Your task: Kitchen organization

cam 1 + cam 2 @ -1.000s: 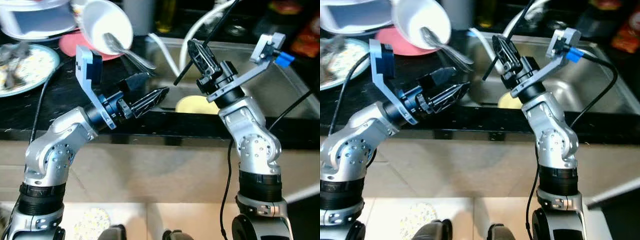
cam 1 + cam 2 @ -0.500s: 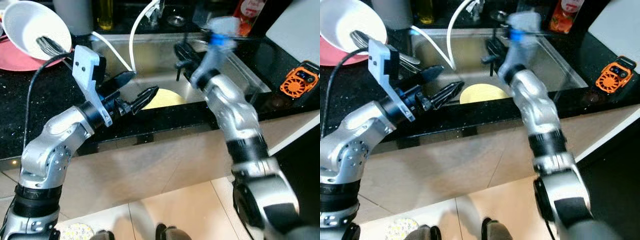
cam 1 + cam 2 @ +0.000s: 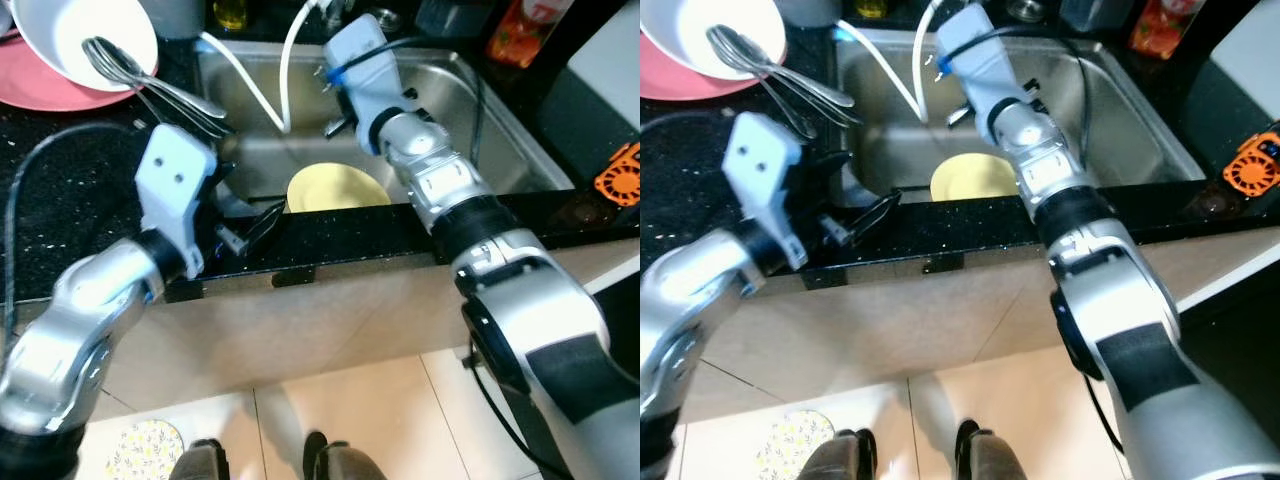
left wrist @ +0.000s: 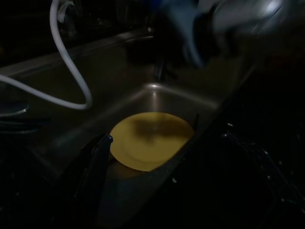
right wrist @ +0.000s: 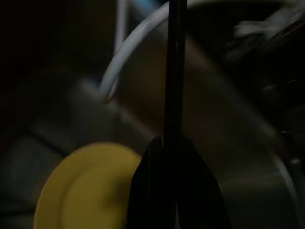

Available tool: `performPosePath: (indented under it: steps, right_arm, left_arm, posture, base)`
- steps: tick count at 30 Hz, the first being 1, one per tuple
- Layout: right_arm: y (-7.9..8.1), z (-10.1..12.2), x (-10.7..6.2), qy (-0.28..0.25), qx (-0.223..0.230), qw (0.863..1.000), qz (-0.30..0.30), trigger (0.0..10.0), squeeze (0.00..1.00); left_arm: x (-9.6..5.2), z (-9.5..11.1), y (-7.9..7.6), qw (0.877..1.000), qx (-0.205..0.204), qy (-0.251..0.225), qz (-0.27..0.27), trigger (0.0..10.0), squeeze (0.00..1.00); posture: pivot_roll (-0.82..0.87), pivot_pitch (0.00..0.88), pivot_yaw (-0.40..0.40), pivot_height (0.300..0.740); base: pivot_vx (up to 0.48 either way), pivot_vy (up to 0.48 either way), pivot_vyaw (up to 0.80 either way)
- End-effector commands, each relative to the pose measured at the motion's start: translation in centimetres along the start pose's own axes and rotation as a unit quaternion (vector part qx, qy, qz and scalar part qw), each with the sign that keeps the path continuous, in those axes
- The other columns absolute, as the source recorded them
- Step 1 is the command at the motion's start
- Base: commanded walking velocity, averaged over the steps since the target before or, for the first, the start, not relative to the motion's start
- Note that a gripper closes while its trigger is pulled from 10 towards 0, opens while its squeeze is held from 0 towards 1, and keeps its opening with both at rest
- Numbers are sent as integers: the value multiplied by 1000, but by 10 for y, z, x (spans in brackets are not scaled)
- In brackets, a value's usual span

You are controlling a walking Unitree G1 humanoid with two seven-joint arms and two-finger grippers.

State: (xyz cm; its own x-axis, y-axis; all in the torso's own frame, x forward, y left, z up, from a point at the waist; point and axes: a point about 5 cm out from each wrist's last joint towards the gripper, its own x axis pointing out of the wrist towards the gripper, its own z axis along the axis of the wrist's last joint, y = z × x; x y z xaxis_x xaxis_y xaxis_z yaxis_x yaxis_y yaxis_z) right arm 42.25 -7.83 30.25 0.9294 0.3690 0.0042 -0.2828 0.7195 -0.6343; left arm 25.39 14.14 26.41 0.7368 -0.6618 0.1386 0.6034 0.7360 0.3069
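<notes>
While the yellow plate lay flat on the floor of the steel sink, close to the front wall, the left end effector hung at the sink's front edge over the black worktop with its fingers apart and empty. The right end effector reached down into the basin near the white hose; whether its fingers were apart or together could not be told. The plate looked stiff and smooth, probably light, perhaps wet and so slippery, and breakable if ceramic. Lying flat, it offered little to pinch; the rim seemed the place to take hold, once tipped up against the wall.
</notes>
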Motion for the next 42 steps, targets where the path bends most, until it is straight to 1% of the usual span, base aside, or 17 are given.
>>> performPosePath:
  steps: [1,8,9,10,15,18,19,20,21,22,23,26,29,32,35,38,42]
  right_arm:
    - [1,-8,0,22,-22,999,9,10000,0]
    - [18,-29,1,109,-128,983,69,10000,0]
    - [19,-30,1,115,-138,982,65,10000,557]
    - [18,-31,1,120,-139,981,60,10000,1000]
    - [16,-27,2,113,-121,985,42,10000,1000]
    - [4,-15,3,74,-85,994,4,10000,1000]
    - [0,-11,3,61,-64,996,-4,10000,851]
    - [0,-11,3,61,-64,996,-4,10000,851]
    - [-9,1,2,16,4,1000,-12,10000,0]
    - [-14,7,2,-10,43,999,-15,10000,0]
    - [-14,7,2,-10,43,999,-15,10000,0]
    - [-24,24,-1,-90,151,984,-6,10000,0]
    - [-27,30,-3,-125,192,973,7,10000,0]
    - [-29,44,-8,-213,279,935,46,10000,0]
    - [-28,48,-9,-236,297,924,57,10000,0]
    - [-23,53,-11,-275,336,898,68,10000,0]
    - [-23,53,-11,-281,345,893,67,10000,0]
  left_arm:
    - [-2,2,-7,1000,1,0,-16,10000,0]
    - [-9,18,-20,999,5,-30,-18,10000,0]
    - [-9,20,-19,999,8,-32,-13,10000,0]
    - [-10,21,-18,999,10,-34,-10,10000,0]
    - [-10,22,-18,999,11,-37,-5,10000,0]
    - [-7,19,-21,999,6,-37,-7,10000,0]
    - [-6,19,-22,999,4,-38,-8,10000,0]
    - [-6,19,-22,999,4,-38,-8,10000,0]
    - [-5,17,-22,999,0,-39,-9,10000,0]
    - [-4,17,-22,999,-4,-42,-10,10000,0]
    - [-4,17,-22,999,-4,-42,-10,10000,0]
    - [-3,17,-22,998,-21,-54,-11,10000,0]
    - [-3,17,-22,997,-30,-63,-14,10000,0]
    - [-3,18,-23,994,-58,-88,-30,10000,0]
    - [-3,17,-23,993,-65,-92,-32,10000,0]
    - [-5,12,-18,993,-70,-91,-24,10000,0]
    - [-4,10,-16,993,-69,-89,-20,10000,0]
  posture:
    - [173,284,-141,740]
    - [208,327,-148,740]
    - [212,326,-150,740]
    - [214,327,-151,740]
    - [217,318,-152,740]
    - [212,299,-151,740]
    - [211,293,-150,740]
    - [211,293,-150,740]
    - [207,275,-148,740]
    - [207,272,-147,740]
    - [207,272,-147,740]
    - [204,252,-143,740]
    - [203,238,-143,740]
    - [203,216,-139,740]
    - [203,207,-139,740]
    - [213,188,-138,740]
    - [213,188,-138,740]
  base:
    - [0,0,0]
    - [0,0,0]
    - [0,0,0]
    - [0,0,0]
    - [0,0,0]
    - [0,0,0]
    - [0,0,0]
    - [0,0,0]
    - [0,0,0]
    - [0,0,0]
    - [0,0,0]
    - [0,0,0]
    - [0,0,0]
    - [0,0,0]
    - [0,0,0]
    - [0,0,0]
    - [0,0,0]
